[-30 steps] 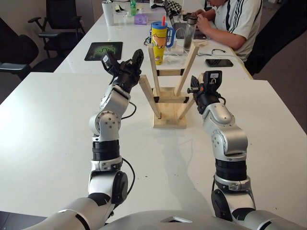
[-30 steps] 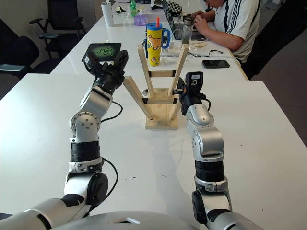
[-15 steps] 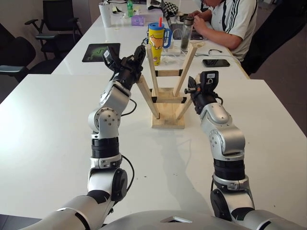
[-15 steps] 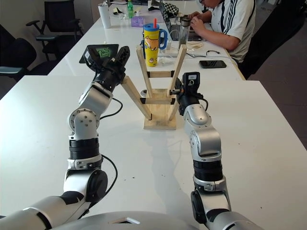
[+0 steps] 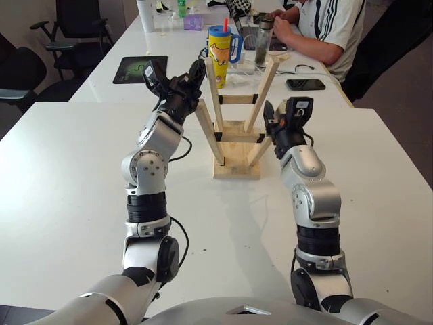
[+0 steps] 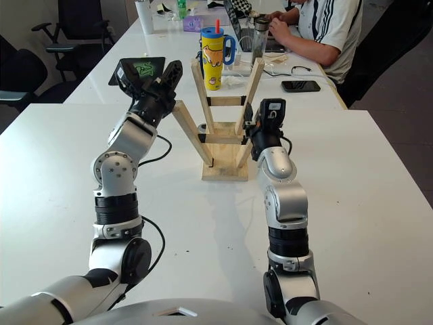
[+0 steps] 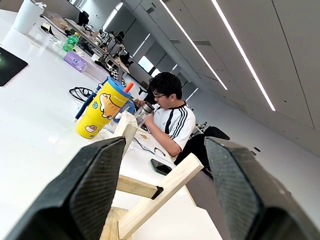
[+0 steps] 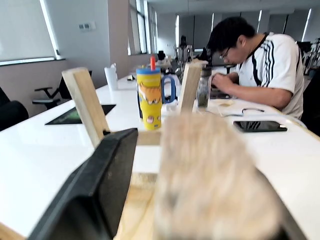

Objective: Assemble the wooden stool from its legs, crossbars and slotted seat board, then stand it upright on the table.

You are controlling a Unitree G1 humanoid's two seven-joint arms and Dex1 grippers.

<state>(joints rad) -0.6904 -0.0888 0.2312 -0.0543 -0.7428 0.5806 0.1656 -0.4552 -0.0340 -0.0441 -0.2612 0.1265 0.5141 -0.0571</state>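
Note:
The wooden stool stands upside down at the table's middle, its seat board flat on the top and its legs slanting upward, joined by crossbars. My left gripper hangs open just left of the top of the near left leg, not touching it. In the left wrist view its fingers spread wide with the stool's legs beyond them. My right gripper is at the near right leg, partly open. That leg looms close beside one finger in the right wrist view.
A second white table behind holds a yellow cup, a dark mat, a phone and a seated person's things. Office chairs stand at the far left. Bare tabletop lies on both sides of the stool.
The head view has shifted a little. My left gripper has risen slightly beside the left leg's top; the right gripper stays at the right leg.

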